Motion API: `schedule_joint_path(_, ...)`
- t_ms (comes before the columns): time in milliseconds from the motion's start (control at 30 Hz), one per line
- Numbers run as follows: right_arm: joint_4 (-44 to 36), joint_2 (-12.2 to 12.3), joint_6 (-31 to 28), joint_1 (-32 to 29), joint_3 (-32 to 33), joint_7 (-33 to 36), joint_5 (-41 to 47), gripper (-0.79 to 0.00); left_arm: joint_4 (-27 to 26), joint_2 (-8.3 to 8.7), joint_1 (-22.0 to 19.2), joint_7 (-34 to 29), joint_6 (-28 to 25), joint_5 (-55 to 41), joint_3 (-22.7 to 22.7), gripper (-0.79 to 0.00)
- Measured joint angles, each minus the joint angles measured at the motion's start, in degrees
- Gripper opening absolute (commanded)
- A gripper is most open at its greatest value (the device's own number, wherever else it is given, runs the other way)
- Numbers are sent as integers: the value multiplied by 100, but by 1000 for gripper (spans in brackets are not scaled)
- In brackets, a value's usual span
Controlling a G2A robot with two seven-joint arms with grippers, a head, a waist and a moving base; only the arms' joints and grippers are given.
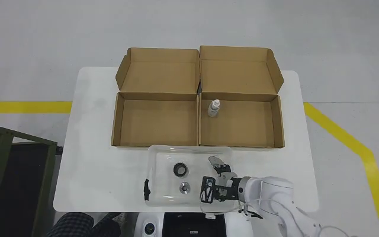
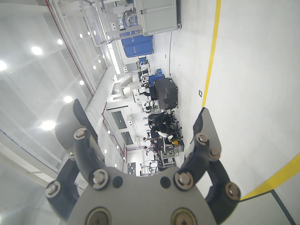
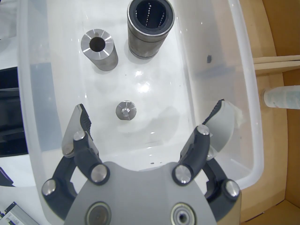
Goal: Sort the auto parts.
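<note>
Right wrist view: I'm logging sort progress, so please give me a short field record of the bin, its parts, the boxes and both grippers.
Bin: clear plastic tub at the table's near edge
Parts in bin: black-rimmed sleeve, upright; smaller metal cylinder, upright, beside it but apart; small stud, off on its own
Sorted so far: one bottle in the right box
Right arm: right gripper open over the tub by the stud, holding nothing
Left arm: left gripper open, holding nothing, aimed at the room

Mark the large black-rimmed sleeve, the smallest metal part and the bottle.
large black-rimmed sleeve (image 3: 145, 43), right wrist view, metal side wall.
smallest metal part (image 3: 125, 111), right wrist view, top face.
bottle (image 1: 213, 110), top view, body.
</note>
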Motion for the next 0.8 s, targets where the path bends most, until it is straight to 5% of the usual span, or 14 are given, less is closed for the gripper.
schedule_joint_path(133, 43, 6, 2, 28, -102, 92, -112, -25, 0, 0, 0, 0, 0, 0, 0, 0)
schedule_joint_path(500, 224, 3, 25, 185, -328, 260, -203, -246, 0, 0, 0, 0, 0, 0, 0, 0)
schedule_joint_path(800, 236, 10, -33, 234, -487, 399, -201, -579, 0, 0, 0, 0, 0, 0, 0, 0)
